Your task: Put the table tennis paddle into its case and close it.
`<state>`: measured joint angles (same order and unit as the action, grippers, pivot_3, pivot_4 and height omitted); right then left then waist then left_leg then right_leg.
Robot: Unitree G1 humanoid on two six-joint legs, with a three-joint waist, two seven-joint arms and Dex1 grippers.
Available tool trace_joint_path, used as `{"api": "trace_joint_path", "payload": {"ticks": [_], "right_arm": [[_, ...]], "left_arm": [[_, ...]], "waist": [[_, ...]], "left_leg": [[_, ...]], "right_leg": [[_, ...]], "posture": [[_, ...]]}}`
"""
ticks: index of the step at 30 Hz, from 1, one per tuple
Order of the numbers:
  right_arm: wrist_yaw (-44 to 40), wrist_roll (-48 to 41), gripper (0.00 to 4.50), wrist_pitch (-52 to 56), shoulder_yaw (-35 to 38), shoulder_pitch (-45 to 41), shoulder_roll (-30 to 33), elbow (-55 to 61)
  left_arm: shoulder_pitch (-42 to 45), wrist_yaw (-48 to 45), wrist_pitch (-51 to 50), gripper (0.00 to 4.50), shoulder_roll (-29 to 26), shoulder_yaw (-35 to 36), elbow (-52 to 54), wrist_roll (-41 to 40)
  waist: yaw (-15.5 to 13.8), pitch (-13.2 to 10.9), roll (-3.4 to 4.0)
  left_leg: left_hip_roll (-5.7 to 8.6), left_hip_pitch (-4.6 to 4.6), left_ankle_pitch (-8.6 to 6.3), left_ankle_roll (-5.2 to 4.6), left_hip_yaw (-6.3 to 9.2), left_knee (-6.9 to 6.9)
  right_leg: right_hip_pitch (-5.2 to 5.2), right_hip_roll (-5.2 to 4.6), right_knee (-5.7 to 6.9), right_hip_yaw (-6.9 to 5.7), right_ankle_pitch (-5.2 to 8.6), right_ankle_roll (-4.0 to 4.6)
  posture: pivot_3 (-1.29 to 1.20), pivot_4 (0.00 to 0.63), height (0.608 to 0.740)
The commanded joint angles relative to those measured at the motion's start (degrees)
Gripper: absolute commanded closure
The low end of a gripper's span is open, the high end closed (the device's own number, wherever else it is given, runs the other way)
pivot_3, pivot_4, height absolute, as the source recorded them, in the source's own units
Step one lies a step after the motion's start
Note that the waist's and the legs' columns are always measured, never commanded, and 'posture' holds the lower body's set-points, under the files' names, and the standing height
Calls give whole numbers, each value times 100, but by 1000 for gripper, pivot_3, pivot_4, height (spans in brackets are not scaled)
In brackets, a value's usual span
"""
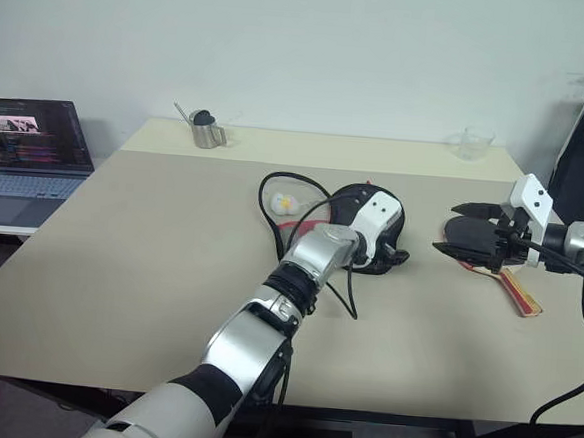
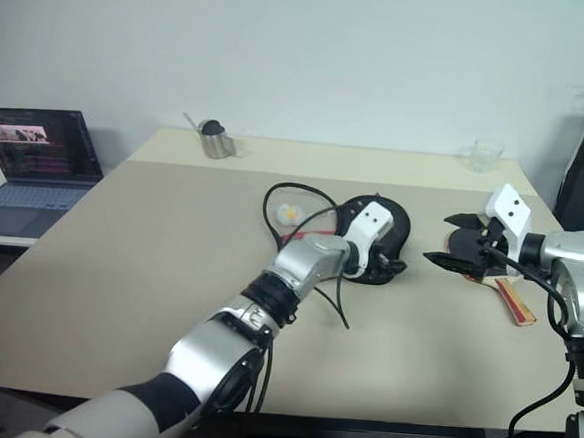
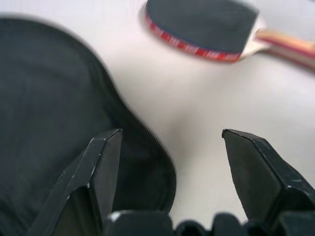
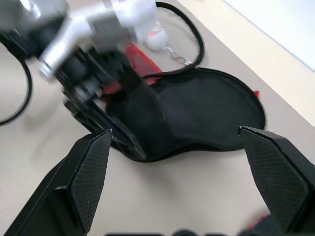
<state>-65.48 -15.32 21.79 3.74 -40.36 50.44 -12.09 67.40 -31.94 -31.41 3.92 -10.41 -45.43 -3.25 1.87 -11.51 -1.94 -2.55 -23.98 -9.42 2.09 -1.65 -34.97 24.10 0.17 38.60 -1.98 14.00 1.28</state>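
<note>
the table tennis paddle (image 1: 485, 251) lies flat just right of the case (image 4: 197, 118); likely light, rigid, best gripped by its handle. the case looks limp. left gripper (image 3: 170, 147) and right gripper (image 4: 184, 172) both gape, empty.

A beige table (image 1: 148, 269) carries the black case (image 1: 388, 214) near its middle, the table tennis paddle (image 1: 513, 280) toward the right edge, a metal cup (image 1: 208, 131) and a clear glass (image 1: 474, 143) along the far side.
</note>
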Motion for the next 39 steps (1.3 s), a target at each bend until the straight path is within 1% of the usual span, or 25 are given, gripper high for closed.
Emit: {"api": "trace_joint_path", "payload": {"ticks": [1,2,4,7,9,10,13,15,18,21,23,28,32,39], "right_arm": [[907,373,0,378,203,-460,119,-526],[1230,514,0,486,188,-589,91,-736],[1844,764,0,827,160,-852,34,-1181],[2726,961,0,1459,269,-1325,-120,-1952],[3338,1015,0,1718,434,-1678,-234,-2557],[3502,1058,0,1777,446,-1786,-258,-2764],[3674,1286,0,2161,162,-2034,-262,-3364],[3737,1425,0,2358,1,-2087,-278,-3643],[3545,1349,0,2503,29,-2034,-291,-3823],[3358,1348,0,2592,-4,-1954,-286,-3953],[3255,1354,0,2606,-24,-1929,-284,-4014],[3097,1413,0,2660,-86,-1875,-314,-4166],[2942,1635,0,2687,-402,-1852,-334,-4340],[2746,1710,0,2736,-557,-1898,-360,-4687]], "left_arm": [[-371,-782,-72,920,-748,-336,1544,103],[-535,-1043,-14,920,-1024,-495,1991,160],[-788,-1412,-73,920,-1564,-570,2773,123],[-976,-1875,-442,920,-2161,-213,3606,-355],[-1100,-2254,-531,920,-2587,70,4049,-711],[-1173,-2449,-582,920,-2786,185,4252,-880],[-1572,-3057,-616,920,-3471,618,4769,-1419],[-2113,-3653,-512,920,-4006,1020,5166,-1920],[-2529,-3768,-675,920,-4447,1435,5423,-2313],[-2718,-3674,-716,920,-4678,1667,5528,-2495],[-2753,-3589,-736,920,-4732,1712,5551,-2562],[-2850,-3415,-745,920,-4800,1699,5612,-2638],[-2889,-3269,-780,920,-4777,1722,5699,-2736],[-2963,-3097,-790,920,-4779,1702,5821,-2780]], "waist": [[18,0,1],[27,0,1],[28,0,2],[-7,-1,3],[-15,-1,2],[-13,-1,2],[-1,-1,3],[22,1,6],[16,-2,6],[-2,-2,5],[-17,-2,5],[-12,-2,4],[-5,-2,5],[7,-2,5]], "left_leg": [[-3,7,0,1,-7,3],[-5,10,1,2,-6,5],[-14,19,3,5,-8,9],[-16,17,9,14,-5,9],[-14,14,9,14,-5,5],[-10,10,9,14,-6,4],[-7,9,7,11,-8,7],[-13,11,6,10,-14,12],[-17,10,6,9,-15,13],[-14,7,6,9,-11,6],[-7,9,6,8,-8,2],[-4,8,6,7,-9,0],[-13,8,6,7,-6,3],[-13,10,6,8,-8,2]], "right_leg": [[2,0,6,3,0,0],[1,-1,11,6,0,1],[3,-7,18,20,1,5],[9,-10,31,17,5,13],[8,-12,31,16,5,12],[10,-15,30,17,4,12],[9,-15,22,20,5,11],[11,-13,18,28,5,12],[16,-7,21,32,8,16],[15,-6,24,23,6,13],[9,-6,24,19,4,9],[6,-6,21,21,1,5],[8,-6,21,20,2,7],[8,-4,23,23,2,7]], "posture": [[0,150,740],[0,150,740],[0,150,740],[0,150,740],[0,150,740],[0,150,740],[0,150,740],[0,150,740],[0,150,740],[0,150,740],[0,150,740],[0,150,740],[0,150,740],[0,150,740]]}}
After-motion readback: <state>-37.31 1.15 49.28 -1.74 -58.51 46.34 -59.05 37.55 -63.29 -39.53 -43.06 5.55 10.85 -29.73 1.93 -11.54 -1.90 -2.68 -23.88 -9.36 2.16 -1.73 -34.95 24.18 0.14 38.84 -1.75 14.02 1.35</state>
